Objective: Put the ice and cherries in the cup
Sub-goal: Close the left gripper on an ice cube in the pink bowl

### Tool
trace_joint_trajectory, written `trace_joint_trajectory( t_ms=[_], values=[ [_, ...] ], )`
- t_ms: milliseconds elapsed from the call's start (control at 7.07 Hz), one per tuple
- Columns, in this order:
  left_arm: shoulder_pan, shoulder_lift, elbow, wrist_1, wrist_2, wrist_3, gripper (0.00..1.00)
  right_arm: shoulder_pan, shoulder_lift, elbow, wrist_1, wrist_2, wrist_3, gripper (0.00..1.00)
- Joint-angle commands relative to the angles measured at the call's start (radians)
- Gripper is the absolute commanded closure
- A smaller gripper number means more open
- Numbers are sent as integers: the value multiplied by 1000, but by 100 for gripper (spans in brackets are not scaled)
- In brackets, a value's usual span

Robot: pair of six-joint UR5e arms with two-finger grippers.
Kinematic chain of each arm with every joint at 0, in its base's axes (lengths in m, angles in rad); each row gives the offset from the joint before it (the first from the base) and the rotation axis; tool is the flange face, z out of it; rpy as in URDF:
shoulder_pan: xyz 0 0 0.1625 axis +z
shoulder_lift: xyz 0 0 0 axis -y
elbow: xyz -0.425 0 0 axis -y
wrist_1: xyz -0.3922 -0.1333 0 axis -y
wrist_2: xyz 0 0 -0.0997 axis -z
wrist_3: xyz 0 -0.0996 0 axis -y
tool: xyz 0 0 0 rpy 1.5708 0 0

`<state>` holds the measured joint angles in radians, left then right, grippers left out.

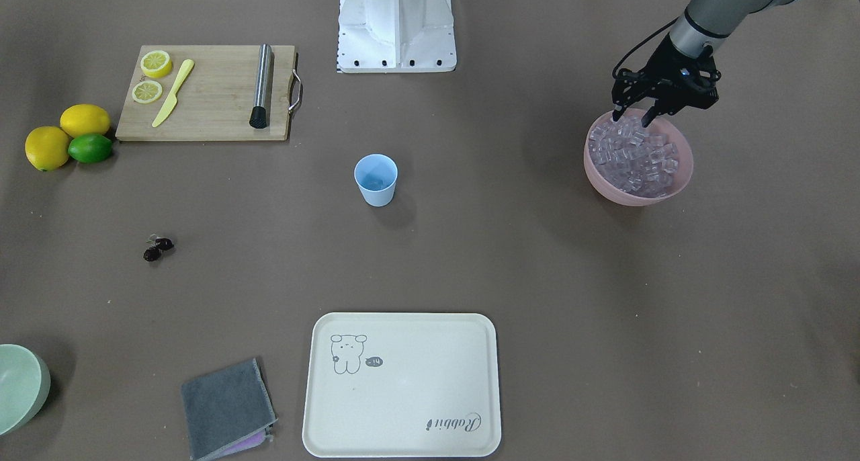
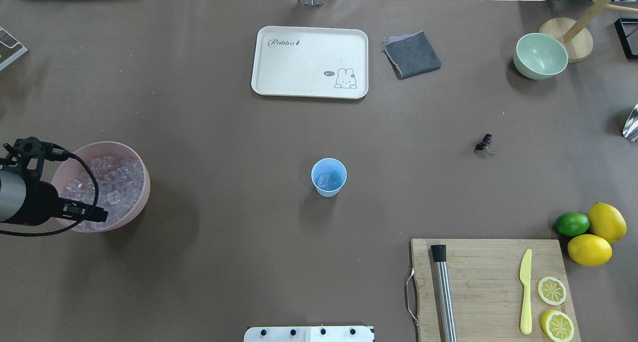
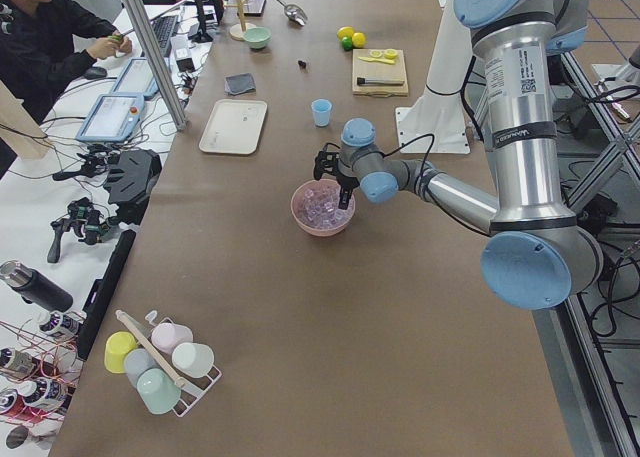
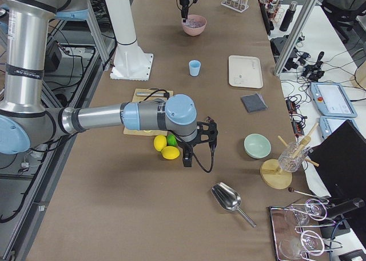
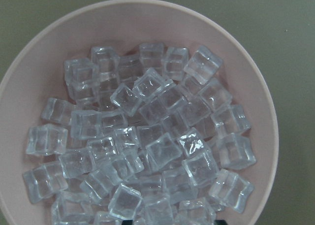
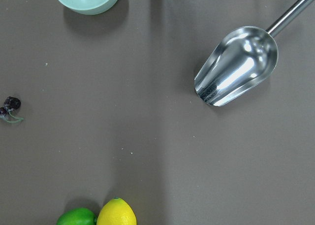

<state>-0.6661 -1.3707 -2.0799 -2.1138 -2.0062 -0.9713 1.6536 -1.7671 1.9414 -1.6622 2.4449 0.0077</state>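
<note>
The ice (image 5: 147, 146) is a heap of clear cubes filling the pink bowl (image 1: 638, 199). My left gripper (image 1: 631, 118) hangs over the bowl's robot-side rim, open, with its fingertips just above the cubes. The light blue cup (image 1: 375, 179) stands upright at mid-table, far from the bowl, and seems to hold a clear cube (image 2: 324, 181). The cherries (image 1: 158, 248) lie on the bare table, also showing in the right wrist view (image 6: 10, 107). My right gripper (image 4: 197, 141) hovers near the lemons, and it is open.
A cutting board (image 1: 208, 91) holds lemon slices, a yellow knife and a metal muddler. Lemons and a lime (image 1: 67, 138) lie beside it. A cream tray (image 1: 403, 387), grey cloth (image 1: 225, 407), pale green bowl (image 1: 20, 387) and metal scoop (image 6: 236, 72) are on the table.
</note>
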Motion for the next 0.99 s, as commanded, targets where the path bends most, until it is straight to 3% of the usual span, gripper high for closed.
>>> trace_joint_trajectory(
  t_ms=[0, 848],
  values=[
    [3, -2, 4, 0, 1, 0, 37, 0, 0, 5, -1, 0, 0, 0],
    [34, -7, 8, 0, 4, -3, 37, 2, -2, 7, -1, -1, -2, 0]
  ],
)
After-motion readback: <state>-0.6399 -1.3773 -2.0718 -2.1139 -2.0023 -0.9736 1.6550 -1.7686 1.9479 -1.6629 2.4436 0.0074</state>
